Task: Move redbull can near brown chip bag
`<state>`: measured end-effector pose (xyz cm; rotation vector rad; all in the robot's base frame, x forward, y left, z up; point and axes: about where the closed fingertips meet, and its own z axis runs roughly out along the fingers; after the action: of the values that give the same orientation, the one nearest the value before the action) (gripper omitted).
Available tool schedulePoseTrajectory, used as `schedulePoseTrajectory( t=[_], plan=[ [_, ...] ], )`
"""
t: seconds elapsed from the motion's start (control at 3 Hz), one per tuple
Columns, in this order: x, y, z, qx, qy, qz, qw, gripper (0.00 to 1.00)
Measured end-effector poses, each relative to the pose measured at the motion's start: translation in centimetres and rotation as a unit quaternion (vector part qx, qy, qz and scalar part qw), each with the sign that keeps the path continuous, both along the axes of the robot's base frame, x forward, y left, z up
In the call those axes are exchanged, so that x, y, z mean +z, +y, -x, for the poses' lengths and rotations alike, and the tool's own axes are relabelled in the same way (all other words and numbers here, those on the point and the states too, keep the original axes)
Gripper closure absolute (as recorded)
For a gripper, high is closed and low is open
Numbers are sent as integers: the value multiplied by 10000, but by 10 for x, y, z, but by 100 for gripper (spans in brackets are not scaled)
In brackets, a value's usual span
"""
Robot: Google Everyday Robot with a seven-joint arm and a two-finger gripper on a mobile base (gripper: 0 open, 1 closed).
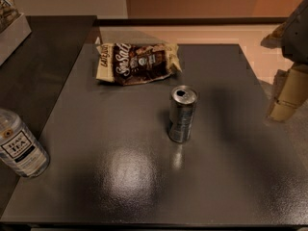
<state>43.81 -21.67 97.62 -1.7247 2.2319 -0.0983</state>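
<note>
The redbull can (182, 113) stands upright near the middle of the dark table (144, 177), silver-grey with a round top. The brown chip bag (137, 62) lies flat at the table's far side, just beyond and left of the can, with a gap between them. My gripper (288, 97) hangs at the right edge of the view, off the table's right side and well apart from the can. It holds nothing that I can see.
A clear bottle with a white label (19, 146) stands at the table's left front edge. A light box (12, 28) sits on a dark surface at the far left. Tan floor lies beyond the table's far and right edges.
</note>
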Motion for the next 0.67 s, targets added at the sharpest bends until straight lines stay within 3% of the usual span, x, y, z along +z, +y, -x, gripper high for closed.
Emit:
schedulePoseTrajectory(
  t=[0.33,0.67],
  plan=[
    [0,2,-1,26,-15,14,10000,0],
    [-15,18,-4,136,17,-142,9998,0]
  ],
)
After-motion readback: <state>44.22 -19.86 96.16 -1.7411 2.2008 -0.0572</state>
